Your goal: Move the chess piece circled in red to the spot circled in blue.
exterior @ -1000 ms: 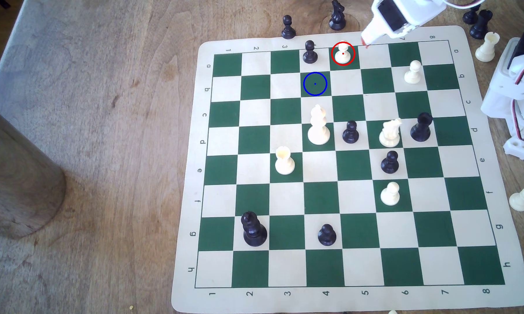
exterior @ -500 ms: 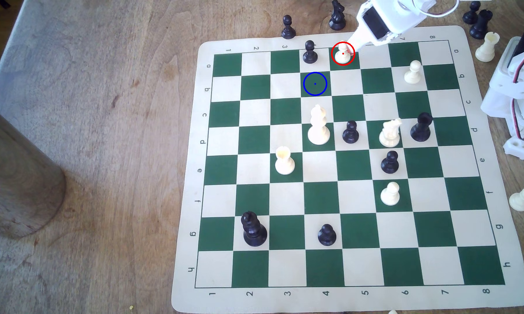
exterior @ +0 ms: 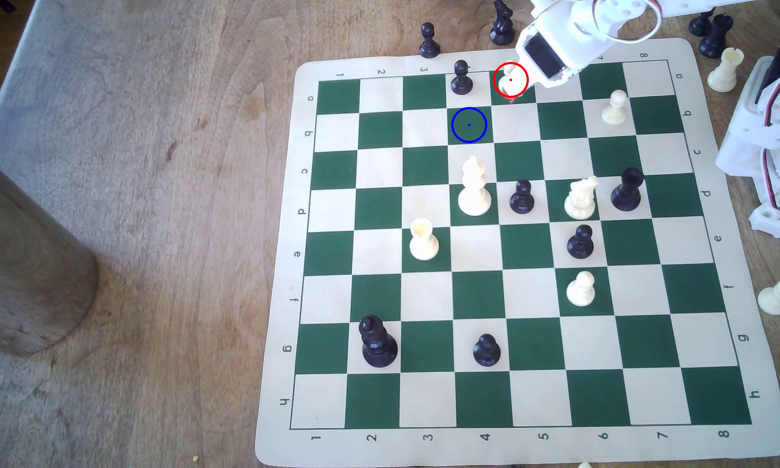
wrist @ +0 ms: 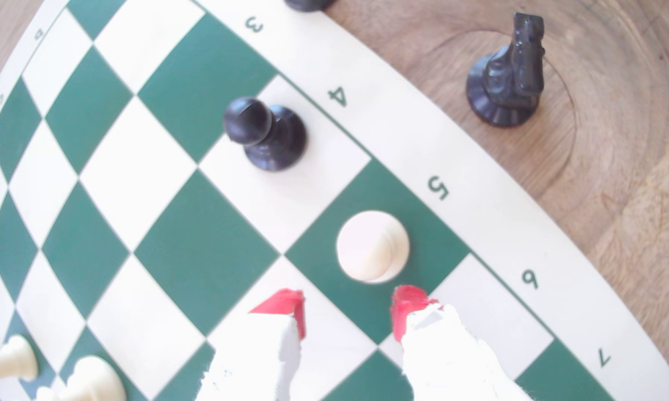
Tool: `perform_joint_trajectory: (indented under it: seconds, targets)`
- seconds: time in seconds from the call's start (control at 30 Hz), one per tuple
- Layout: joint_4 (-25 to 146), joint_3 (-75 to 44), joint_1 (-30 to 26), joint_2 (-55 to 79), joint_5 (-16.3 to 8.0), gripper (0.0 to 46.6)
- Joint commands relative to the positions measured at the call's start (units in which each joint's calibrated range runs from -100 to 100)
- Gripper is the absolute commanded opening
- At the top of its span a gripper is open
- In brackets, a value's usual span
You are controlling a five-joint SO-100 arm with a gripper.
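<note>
Nearest the wrist camera: gripper [wrist: 348, 312], red-tipped fingers [wrist: 404, 308] spread apart, nothing between them. Just beyond the tips, not yet flanked: white pawn [wrist: 372, 246], upright on its dark green square by the printed 5, round head seen almost from straight above. Vertical long axis, so a descent along it with one finger to each side looks like the call. Gap between tips seemingly wider than the head; short reach forward needed first, judging by the pawn sitting ahead of the tips rather than inside them.

Farther on: black pawn [wrist: 265, 133] on the adjoining cream square, apart from the white one, close enough to watch during the closing.

From the exterior view: gripper [exterior: 512, 87] over the red ring, covering part of the white pawn [exterior: 503, 83]. Blue-ringed square [exterior: 469, 125] one step diagonally off, toward the exterior view's left and nearer the camera, bare. Black pawn [exterior: 461, 78] directly behind that square. Beyond the board edge: black knight [wrist: 506, 73] on the wooden table [exterior: 154, 225].
</note>
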Motion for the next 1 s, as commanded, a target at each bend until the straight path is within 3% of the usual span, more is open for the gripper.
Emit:
perform_joint_trajectory:
  seconds: [0.0, 0.53, 0.97]
  targets:
    - [-1.03, -5.21, -0.25, 0.19, 0.34, 13.3]
    - [-4.39, -6.57, 2.33, 3.59, 2.93, 14.5]
    - [-5.12, -8.2, 1.7, 3.59, 2.54, 12.2]
